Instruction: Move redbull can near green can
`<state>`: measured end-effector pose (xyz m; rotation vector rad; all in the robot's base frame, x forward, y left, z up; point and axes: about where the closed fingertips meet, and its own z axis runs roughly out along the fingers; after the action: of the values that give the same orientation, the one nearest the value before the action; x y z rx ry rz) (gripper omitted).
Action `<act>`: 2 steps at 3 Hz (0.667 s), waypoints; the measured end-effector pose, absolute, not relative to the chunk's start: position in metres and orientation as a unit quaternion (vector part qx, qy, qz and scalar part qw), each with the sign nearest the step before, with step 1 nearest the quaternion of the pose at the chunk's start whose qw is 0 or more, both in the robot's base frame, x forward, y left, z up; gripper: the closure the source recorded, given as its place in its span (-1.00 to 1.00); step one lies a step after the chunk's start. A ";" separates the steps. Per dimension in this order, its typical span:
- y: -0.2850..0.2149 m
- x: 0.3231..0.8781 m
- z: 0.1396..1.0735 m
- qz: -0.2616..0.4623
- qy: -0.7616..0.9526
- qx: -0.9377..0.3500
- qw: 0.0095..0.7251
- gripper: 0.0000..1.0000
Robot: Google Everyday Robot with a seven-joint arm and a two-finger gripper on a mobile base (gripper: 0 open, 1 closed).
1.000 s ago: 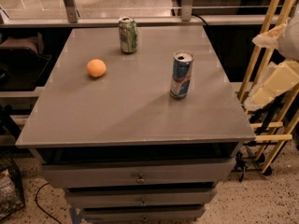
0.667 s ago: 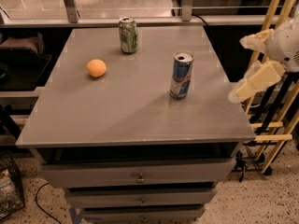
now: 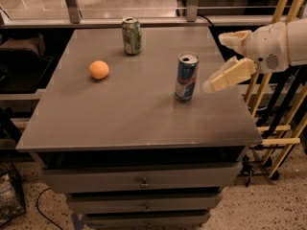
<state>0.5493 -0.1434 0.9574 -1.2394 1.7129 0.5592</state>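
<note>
The redbull can [image 3: 185,76], slim, blue and silver, stands upright right of the middle of the grey table [image 3: 134,114]. The green can [image 3: 131,36] stands upright near the table's far edge, well apart from it. My gripper [image 3: 221,61] comes in from the right at can height, open, with one cream finger [image 3: 229,74] low and close to the redbull can's right side and the other higher and further back. It holds nothing and does not touch the can.
An orange [image 3: 99,70] lies on the left part of the table. Wooden rails [image 3: 283,104] stand just right of the table, behind the arm. Drawers [image 3: 144,181] are below the tabletop. A metal rail and window frame run behind the far edge.
My gripper has moved left from the table's right edge towards the redbull can. The cans and the orange have not moved.
</note>
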 end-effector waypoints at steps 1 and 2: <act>-0.127 0.554 0.959 0.241 0.690 -0.493 0.471 -1.00; -0.112 0.559 0.952 0.251 0.693 -0.488 0.468 -1.00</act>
<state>0.5595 -0.1122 0.9516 -1.1960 1.6990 0.6148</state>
